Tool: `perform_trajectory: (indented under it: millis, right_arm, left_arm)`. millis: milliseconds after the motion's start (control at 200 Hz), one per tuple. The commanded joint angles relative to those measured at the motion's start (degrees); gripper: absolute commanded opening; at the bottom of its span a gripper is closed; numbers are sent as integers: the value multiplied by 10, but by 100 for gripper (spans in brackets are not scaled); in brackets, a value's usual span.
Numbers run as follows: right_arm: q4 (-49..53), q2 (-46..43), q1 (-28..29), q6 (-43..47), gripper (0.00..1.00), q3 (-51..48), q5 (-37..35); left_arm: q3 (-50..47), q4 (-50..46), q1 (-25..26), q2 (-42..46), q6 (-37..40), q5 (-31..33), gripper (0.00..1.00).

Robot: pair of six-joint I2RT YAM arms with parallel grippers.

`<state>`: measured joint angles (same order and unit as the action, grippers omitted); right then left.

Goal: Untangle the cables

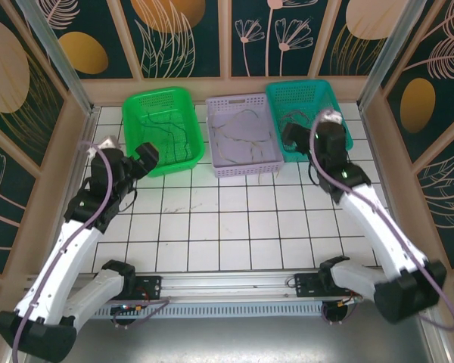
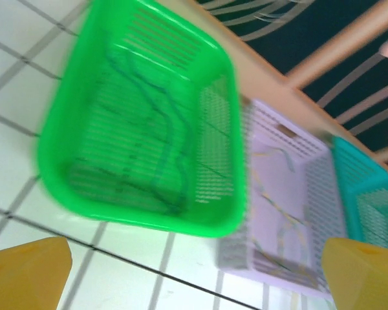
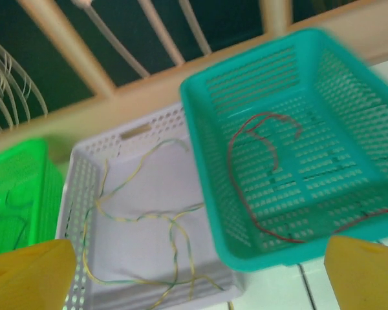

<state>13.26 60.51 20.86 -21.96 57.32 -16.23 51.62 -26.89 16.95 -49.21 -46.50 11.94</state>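
L hand [image 1: 146, 156] & R hand [image 1: 292, 136] spread wide above white-tiled table [image 1: 212, 227], floral walls [image 1: 174, 30].

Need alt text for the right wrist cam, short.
A teal basket holding a thin red wire sits right of a lilac basket with looping yellow-green wires; a green basket edges in at left. The right gripper is open, its yellow fingertips at the bottom corners, empty.

- Left wrist view: green basket [image 2: 142, 116] is motion-blurred; the cables [image 2: 171, 129] inside look dark bluish.
- Teal basket [image 2: 368, 194] is cut off by the right edge.
- Top view: right arm [image 1: 340, 170] covers part of the teal basket; the cables in the 3 baskets are too thin to count.
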Motion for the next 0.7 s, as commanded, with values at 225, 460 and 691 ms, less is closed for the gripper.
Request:
perform_trajectory:
  millis: [225, 460, 691]
  right_arm:
    - [-337, -158, -73, 151, 99, -359, -172]
    - [-549, 28, -188, 198, 99, -442, -49]
    - [-713, 161, -234, 203, 99, -436, 77]
  left_arm:
    - [-252, 235, -1, 50, 272, 242, 99]
    - [-417, 616, -55, -33, 411, 176, 99]
    - [-400, 819, -85, -214, 434, 97, 99]
